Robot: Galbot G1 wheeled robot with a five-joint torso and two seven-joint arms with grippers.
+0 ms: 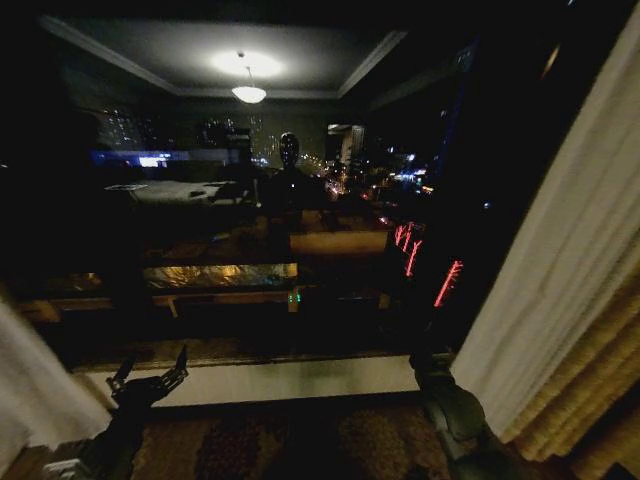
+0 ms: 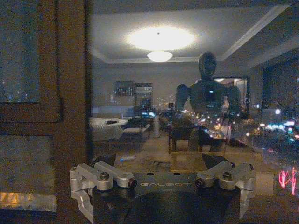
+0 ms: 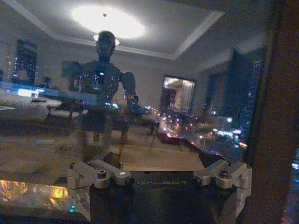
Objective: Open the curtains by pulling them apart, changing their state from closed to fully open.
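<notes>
Curtains are hanging pulled apart in the head view: the right sheer panel is sloping down the picture's right side, pale and finely pleated, with a thick golden-brown drape bunching just outside it, while the left sheer panel is showing as a pale fold at the lower left corner. Between them the dark window glass is reflecting a ceiling lamp and the robot itself. The left gripper is reaching up at lower left, near the left panel yet apart from it, fingers spread and holding nothing. The right arm is rising at lower right, beside the right panel.

From the left wrist, the left gripper is facing the glass beside a brown window frame, jaws standing apart.

From the right wrist, the right gripper is likewise facing the glass, jaws apart and empty.
</notes>
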